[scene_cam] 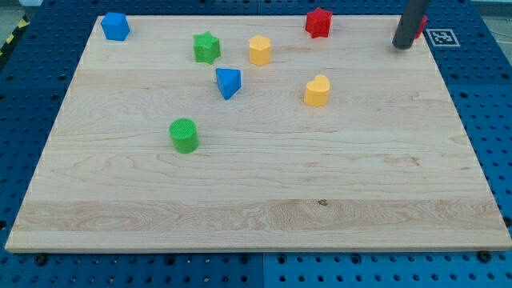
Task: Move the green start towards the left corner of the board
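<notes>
Seven blocks show in full, plus one mostly hidden. My tip (402,46) sits at the board's far right corner near the view's top, touching no block that can be seen; it is a plain rod, no jaws to open or close, gripping nothing. Rod's upper part is cut off by the frame's top edge. Just at 3 o'clock of the rod a sliver of red block (422,26) peeks out, shape unreadable, possibly touching the rod. At 9 o'clock of the tip, well apart, red block (318,22), shape unclear. Further at 8 o'clock, yellow heart-like block (317,91), and yellow hexagon block (259,50) near 9. Green star (206,47) lies just at 9 o'clock of the hexagon, close to the top edge, left of centre. Blue triangle-ish block (228,82) at 5 o'clock of the star, nearby. Green cylinder (184,134) at 6 o'clock, further off. Blue block (115,26) occupies the top left corner, at 10 o'clock of the star. Wooden board (256,208) on blue pegboard table (492,96).
</notes>
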You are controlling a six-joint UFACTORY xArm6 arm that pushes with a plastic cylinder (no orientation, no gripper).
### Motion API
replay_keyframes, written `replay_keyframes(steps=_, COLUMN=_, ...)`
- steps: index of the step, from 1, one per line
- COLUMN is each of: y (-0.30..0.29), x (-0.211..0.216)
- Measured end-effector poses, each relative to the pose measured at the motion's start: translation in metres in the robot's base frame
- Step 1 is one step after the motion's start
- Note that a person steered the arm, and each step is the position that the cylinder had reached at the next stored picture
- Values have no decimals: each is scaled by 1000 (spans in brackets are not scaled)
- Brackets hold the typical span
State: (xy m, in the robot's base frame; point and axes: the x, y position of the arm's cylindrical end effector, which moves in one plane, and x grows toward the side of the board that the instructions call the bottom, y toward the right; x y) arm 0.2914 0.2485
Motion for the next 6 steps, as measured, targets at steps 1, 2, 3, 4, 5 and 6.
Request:
replay_keyframes(steps=1, y=0, x=30)
replay_keyframes(steps=2, y=0, x=47)
replay_keyframes(steps=3, y=0, x=56)
replay_keyframes(steps=4, y=0, x=62)
replay_keyframes(steps=5, y=0, x=64)
replay_keyframes(steps=6, y=-7, x=64)
